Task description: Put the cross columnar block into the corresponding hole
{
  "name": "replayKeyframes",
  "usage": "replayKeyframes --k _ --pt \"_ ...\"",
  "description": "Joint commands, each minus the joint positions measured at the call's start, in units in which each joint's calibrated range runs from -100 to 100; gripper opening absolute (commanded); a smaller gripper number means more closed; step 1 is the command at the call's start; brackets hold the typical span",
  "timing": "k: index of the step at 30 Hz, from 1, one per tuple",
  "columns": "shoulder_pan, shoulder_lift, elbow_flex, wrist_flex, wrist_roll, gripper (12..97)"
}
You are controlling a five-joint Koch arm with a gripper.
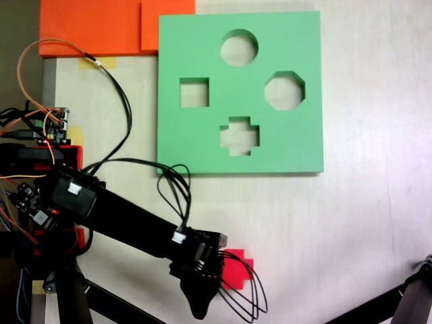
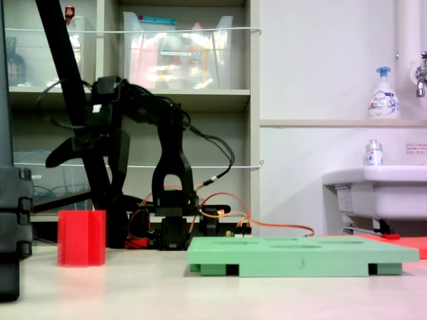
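Red cross columnar block (image 1: 237, 268) stands on the table, well apart from the green board. Gripper (image 2: 63, 152) hangs above it, block peeking out at its 3 o'clock from overhead; jaw spread cannot be told. Corresponding hole (image 1: 239, 136) lies at block's 12 o'clock.

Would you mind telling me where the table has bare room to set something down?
The widest bare patch lies right of the green foam board and runs below it, toward the frame's lower right. It is crowded at lower left, where the arm and its cables sit, and near bottom centre, where the red cross block sits. An orange mat fills the top left.
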Motion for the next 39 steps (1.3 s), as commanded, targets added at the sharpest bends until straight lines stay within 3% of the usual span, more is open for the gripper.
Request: replayKeyframes --k 1,14,39 --pt "0.2 1.8 4.3 -4.6 -0.3 89.8" --pt "3.2 14.1 11.9 -4.3 1.2 89.7" --pt "1.6 30.0 11.5 -2.3 -1.3 88.7"
